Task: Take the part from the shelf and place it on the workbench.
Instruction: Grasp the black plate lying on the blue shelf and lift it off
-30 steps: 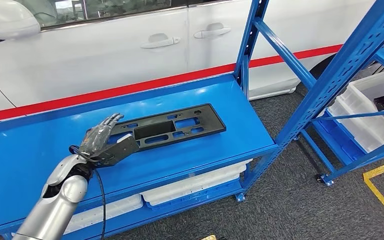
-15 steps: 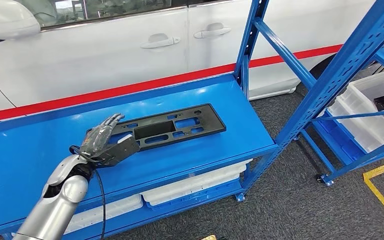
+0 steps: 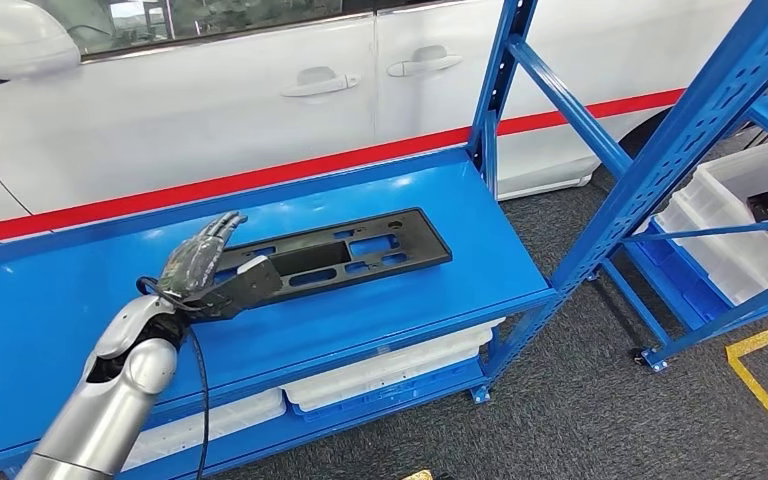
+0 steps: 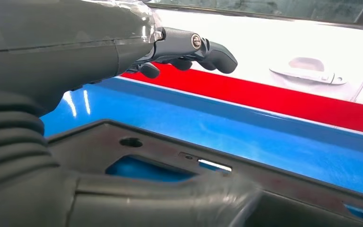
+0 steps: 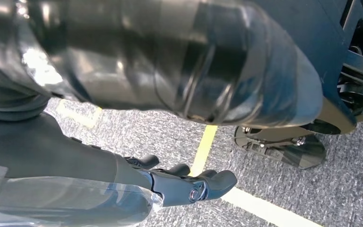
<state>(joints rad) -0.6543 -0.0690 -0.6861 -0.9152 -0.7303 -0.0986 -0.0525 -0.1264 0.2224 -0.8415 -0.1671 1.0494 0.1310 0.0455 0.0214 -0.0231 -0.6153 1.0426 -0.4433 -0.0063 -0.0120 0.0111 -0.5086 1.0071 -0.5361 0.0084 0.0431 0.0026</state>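
Note:
The black, flat, rectangular part (image 3: 350,252) with cut-outs lies flat on the blue surface (image 3: 390,320). My left hand (image 3: 208,268) hovers at the part's left end with fingers spread and the thumb reaching over the part's edge, gripping nothing. The left wrist view has the part (image 4: 90,142) just under the hand (image 4: 75,52), with the fingers (image 4: 189,47) stretched out above it and blue surface showing between. My right hand (image 5: 123,189) hangs over the grey floor, its fingers (image 5: 203,187) loosely extended and holding nothing.
A white car (image 3: 260,90) with a red stripe stands close behind the blue surface. A blue upright (image 3: 490,90) rises at the surface's right end. White bins (image 3: 390,370) sit on the level below. Another blue rack with white bins (image 3: 740,230) stands at the right.
My left hand has lifted a little off the part's left end, fingers pointing higher. The part has stayed flat where it was.

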